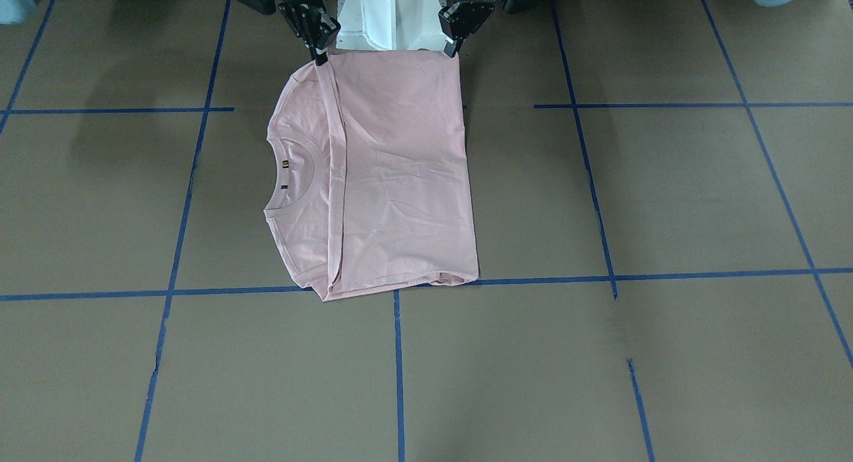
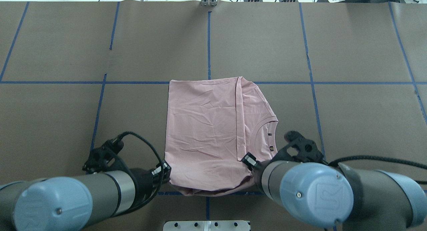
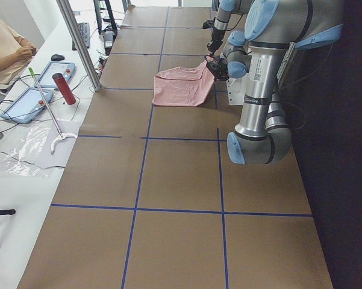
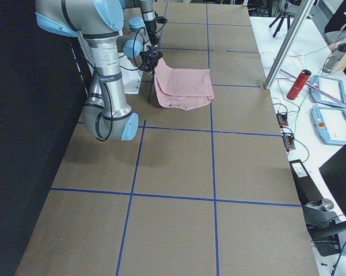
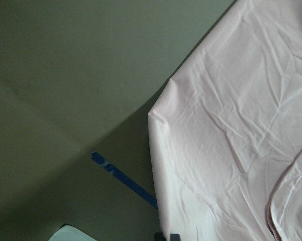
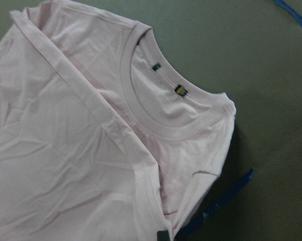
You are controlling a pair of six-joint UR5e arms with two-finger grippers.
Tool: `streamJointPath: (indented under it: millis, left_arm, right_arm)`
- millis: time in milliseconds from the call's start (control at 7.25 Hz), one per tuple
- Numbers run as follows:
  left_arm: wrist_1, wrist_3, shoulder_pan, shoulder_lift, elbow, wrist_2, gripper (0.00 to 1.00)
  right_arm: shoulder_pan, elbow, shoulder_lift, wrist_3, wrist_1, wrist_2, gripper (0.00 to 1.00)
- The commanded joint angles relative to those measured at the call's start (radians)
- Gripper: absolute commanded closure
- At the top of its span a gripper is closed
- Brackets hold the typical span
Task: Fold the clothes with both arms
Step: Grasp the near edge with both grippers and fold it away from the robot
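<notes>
Fingers pinched shut, your left gripper (image 1: pixel 456 51) and right gripper (image 1: pixel 320 57) hold corners of the once-folded T-shirt (image 1: pixel 400 175); more folds likely remain.

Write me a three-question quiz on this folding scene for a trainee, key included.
1. True or false: the shirt lies with its collar towards the robot's right.
2. Where do the left gripper and the right gripper hold the shirt? A. at the edge farthest from the robot; B. at the two corners of the edge nearest the robot; C. at the collar.
3. Fill in: the tape lines on the table are ____.

Key: 1 true; 2 B; 3 blue.
</notes>
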Motion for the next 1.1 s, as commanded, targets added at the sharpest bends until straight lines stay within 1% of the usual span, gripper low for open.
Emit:
streamJointPath:
  millis: [0, 138, 276, 414, 551, 689, 965]
  left_arm:
    - [-0.011, 0.160, -0.168, -0.094, 0.154, -0.005, 1.00]
    - [-0.053, 0.225, -0.207, -0.111, 0.213, -0.004, 1.00]
    - [-0.099, 0.234, -0.227, -0.119, 0.283, -0.002, 1.00]
    - [-0.127, 0.253, -0.242, -0.142, 0.339, 0.001, 1.00]
    - [-0.129, 0.285, -0.255, -0.150, 0.364, 0.002, 1.00]
    - [-0.132, 0.311, -0.262, -0.153, 0.385, 0.002, 1.00]
    - [-0.230, 0.316, -0.264, -0.154, 0.452, 0.004, 1.00]
  right_arm:
    - [0.184, -0.184, 0.124, -0.128, 0.040, 0.063, 1.00]
    - [0.250, -0.279, 0.135, -0.130, 0.142, 0.124, 1.00]
    - [0.307, -0.347, 0.143, -0.139, 0.210, 0.181, 1.00]
    - [0.328, -0.402, 0.158, -0.165, 0.236, 0.192, 1.00]
    - [0.335, -0.459, 0.184, -0.165, 0.256, 0.192, 1.00]
    - [0.340, -0.490, 0.190, -0.165, 0.285, 0.192, 1.00]
    - [0.354, -0.561, 0.215, -0.176, 0.324, 0.194, 1.00]
